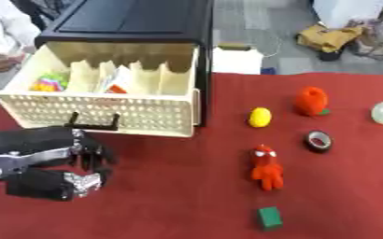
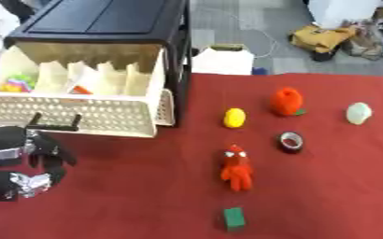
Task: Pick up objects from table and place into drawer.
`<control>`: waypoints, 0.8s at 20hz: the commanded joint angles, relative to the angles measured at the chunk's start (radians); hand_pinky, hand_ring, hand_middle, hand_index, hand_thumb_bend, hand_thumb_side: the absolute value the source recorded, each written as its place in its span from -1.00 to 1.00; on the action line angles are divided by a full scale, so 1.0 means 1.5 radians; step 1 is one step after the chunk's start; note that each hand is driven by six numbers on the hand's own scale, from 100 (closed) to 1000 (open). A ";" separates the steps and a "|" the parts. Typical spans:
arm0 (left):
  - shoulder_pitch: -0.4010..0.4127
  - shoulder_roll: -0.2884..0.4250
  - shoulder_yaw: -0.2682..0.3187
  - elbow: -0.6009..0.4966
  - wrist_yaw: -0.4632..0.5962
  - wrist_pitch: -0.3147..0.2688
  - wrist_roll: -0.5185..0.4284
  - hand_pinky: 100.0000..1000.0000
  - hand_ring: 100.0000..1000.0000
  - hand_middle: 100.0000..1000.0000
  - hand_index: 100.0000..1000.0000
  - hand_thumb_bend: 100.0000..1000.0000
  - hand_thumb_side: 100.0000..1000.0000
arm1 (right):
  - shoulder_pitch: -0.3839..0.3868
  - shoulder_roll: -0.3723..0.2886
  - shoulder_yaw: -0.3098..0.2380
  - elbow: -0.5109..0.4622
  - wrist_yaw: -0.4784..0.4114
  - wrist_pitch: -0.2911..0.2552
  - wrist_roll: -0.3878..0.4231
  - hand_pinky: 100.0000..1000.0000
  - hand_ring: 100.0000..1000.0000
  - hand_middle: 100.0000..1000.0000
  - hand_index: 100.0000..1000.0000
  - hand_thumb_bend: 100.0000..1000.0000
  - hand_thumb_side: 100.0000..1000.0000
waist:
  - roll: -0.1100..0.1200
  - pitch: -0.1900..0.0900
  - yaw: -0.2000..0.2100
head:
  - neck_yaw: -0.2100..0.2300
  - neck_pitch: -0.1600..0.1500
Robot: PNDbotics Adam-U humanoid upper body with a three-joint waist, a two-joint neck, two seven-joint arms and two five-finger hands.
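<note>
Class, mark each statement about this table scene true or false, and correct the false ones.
1. The drawer stands open. True.
2. The green block lies inside the drawer. False: it lies on the red cloth, nearest the camera.
3. The left hand holds the yellow object. False: its curled fingers hold nothing.
4. The tape roll lies right of the red figure. True.

- Drawer (image 1: 105, 114) pulled open, coloured things inside.
- Left hand (image 1: 52, 163) just below drawer, fingers (image 1: 93, 156) curled, empty.
- Lemon (image 1: 260, 117), figure (image 1: 266, 169), tape (image 1: 317, 141) right of drawer.
</note>
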 commanded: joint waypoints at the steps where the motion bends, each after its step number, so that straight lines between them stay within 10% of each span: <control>1: -0.015 0.010 0.016 -0.008 -0.013 0.007 0.005 0.10 0.17 0.10 0.64 -1.00 1.00 | -0.009 -0.005 -0.006 -0.010 -0.005 0.003 0.003 0.33 0.44 0.10 0.38 -1.00 0.73 | -0.001 -0.009 -0.002 | 0.004 -0.009; 16: -0.039 -0.003 0.018 -0.008 -0.043 0.041 -0.011 0.02 0.08 0.02 0.59 -1.00 1.00 | -0.013 0.001 -0.013 -0.010 -0.015 0.006 0.005 0.34 0.44 0.10 0.37 -1.00 0.70 | -0.001 -0.007 -0.007 | 0.012 -0.021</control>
